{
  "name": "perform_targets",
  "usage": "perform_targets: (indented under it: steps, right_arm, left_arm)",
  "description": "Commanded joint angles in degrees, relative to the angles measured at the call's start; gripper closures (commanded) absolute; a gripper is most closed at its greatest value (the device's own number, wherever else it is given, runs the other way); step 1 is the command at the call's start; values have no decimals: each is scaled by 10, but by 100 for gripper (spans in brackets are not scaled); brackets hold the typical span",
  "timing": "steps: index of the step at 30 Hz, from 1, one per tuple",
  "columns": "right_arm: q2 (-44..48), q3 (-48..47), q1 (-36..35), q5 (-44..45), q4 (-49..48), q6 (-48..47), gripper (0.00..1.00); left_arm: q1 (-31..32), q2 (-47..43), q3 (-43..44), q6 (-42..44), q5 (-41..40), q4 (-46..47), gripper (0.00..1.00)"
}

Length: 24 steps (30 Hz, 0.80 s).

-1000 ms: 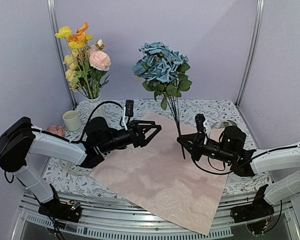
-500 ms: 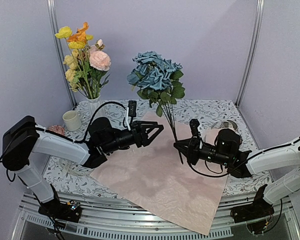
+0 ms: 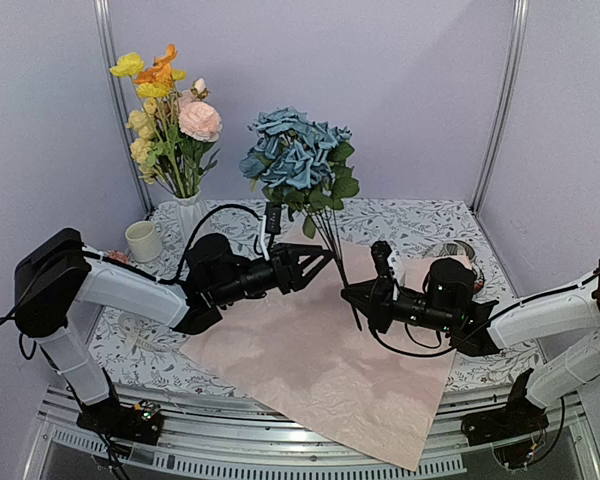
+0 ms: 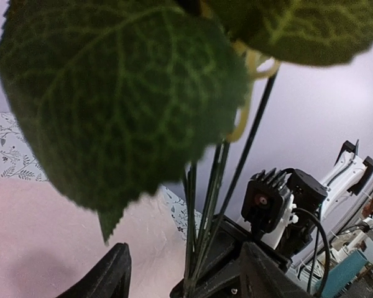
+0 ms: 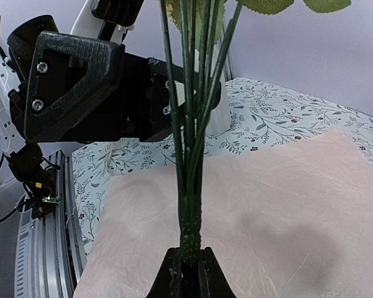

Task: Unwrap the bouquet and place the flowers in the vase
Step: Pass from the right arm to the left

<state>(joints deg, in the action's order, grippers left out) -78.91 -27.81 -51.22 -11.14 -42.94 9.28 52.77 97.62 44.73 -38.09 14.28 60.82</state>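
Observation:
A bunch of blue-teal flowers stands upright on long green stems. My right gripper is shut on the knobbly base of those stems, well above the pink wrapping paper, which lies spread flat. My left gripper reaches in from the left, open. Its two fingers stand either side of the stems with gaps showing. A big green leaf fills most of the left wrist view. The white ribbed vase stands at the back left and holds yellow, orange and pink flowers.
A short cream mug sits next to the vase on the floral tablecloth. A pale ribbon lies by the left arm. Metal frame posts rise at the back corners.
The right arm has carried the blue bunch leftward. The left gripper has moved right until it straddles the stems, and its jaws have narrowed.

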Motion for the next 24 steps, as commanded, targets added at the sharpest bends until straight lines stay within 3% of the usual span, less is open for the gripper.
perform_targets:
  steps: [1, 5, 12, 18, 24]
  right_arm:
    - [-10, -23, -7, -9, -11, -12, 97]
    - [-16, -30, -12, -13, -7, -15, 97]
    - [-19, -33, -16, -11, -2, -21, 97]
    - [-22, -36, -20, -10, 1, -26, 97]
    - [-22, -37, -25, -8, 4, -32, 97]
  left_arm:
    - [11, 8, 19, -1, 8, 17, 40]
    - [11, 8, 21, 1, 12, 25, 46]
    - [11, 7, 26, 4, 16, 30, 67]
    - [11, 4, 28, 9, 11, 29, 72]
    - [10, 4, 37, 12, 9, 9, 85]
